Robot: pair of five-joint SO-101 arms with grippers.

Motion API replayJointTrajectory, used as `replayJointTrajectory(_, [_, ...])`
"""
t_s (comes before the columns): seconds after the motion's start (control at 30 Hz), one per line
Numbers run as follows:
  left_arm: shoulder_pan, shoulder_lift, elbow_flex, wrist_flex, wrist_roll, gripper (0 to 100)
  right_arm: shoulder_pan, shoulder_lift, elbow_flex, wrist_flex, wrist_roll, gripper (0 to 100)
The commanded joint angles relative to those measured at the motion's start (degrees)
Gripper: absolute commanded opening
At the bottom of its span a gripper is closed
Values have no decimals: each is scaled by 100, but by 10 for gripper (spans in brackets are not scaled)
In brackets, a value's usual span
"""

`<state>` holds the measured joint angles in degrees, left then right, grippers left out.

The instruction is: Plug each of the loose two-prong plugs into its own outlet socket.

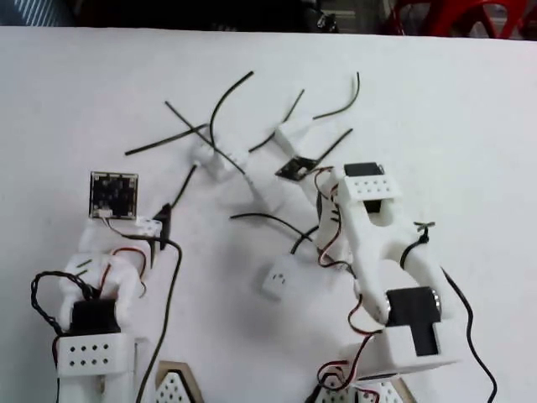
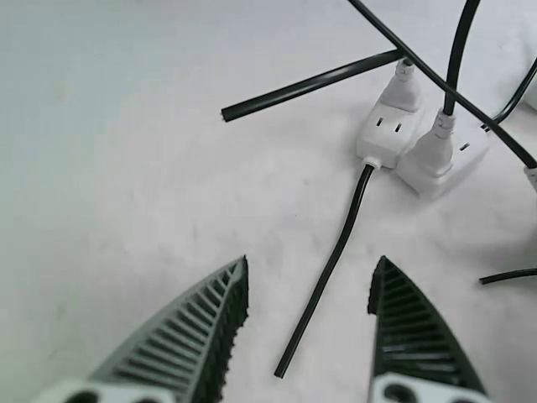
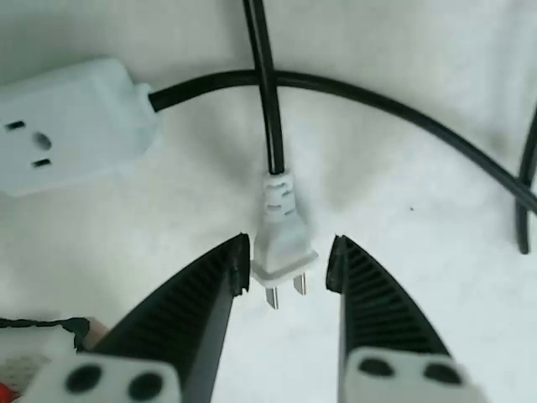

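plug [image 3: 284, 252] sits right between the right jaws, folks: white body, two metal prongs [image 3: 285, 292] pointing back toward the wrist, its cord [image 3: 267, 101] running straight out ahead of the jaws. the right jaws are spread apart, one dark finger [image 3: 220, 277] on each side of the plug. the finger on the socket side is right up beside the plug's flange, the other stands a little off it, so they are not clamped on it. out past that first finger and off to the side lies a white socket [image 3: 67, 126], slots facing up, flat on the counter [image 3: 403, 193]. a curved cord [image 3: 403, 109] sweeps from it across the front of the jaws and crosses the plug's own cord. plug and socket are apart, not joined.

over to the other arm now. the left jaws are released too, wide apart above the counter, with the end of a loose cord [image 2: 323, 285] lying in the gap just ahead of them. follow that cord forward from the jaws and it meets a second socket [image 2: 388, 126], slots up. just beside it, touching, is a white block [image 2: 466, 155] with a second plug [image 2: 436, 138] seated on it. further out ahead of the jaws lies a cut cord [image 2: 310, 84], one end bare.
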<state>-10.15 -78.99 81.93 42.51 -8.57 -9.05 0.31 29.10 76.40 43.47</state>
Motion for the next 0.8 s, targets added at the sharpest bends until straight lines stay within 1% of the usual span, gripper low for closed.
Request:
replayJointTrajectory(0.0, [-13,-84,-18,-149,-53,238,4,-435,-141,303,18,149])
replayJointTrajectory(0.13, [-13,-84,-18,-149,-53,238,-48,-426,70,347,18,149])
replayJointTrajectory(0.3, [-13,-84,-18,-149,-53,238,-286,-426,721,-338,18,149])
replayJointTrajectory(0.4, [-13,-84,-18,-149,-53,238,-286,-426,905,-831,18,149])
replayJointTrajectory(0.6, [-13,-84,-18,-149,-53,238,-268,-180,879,-980,26,147])
replayJointTrajectory(0.67, [-13,-84,-18,-149,-53,238,-259,-22,853,-989,44,120])
replayJointTrajectory(0.77, [-13,-84,-18,-149,-53,238,-189,136,747,-1121,53,41])
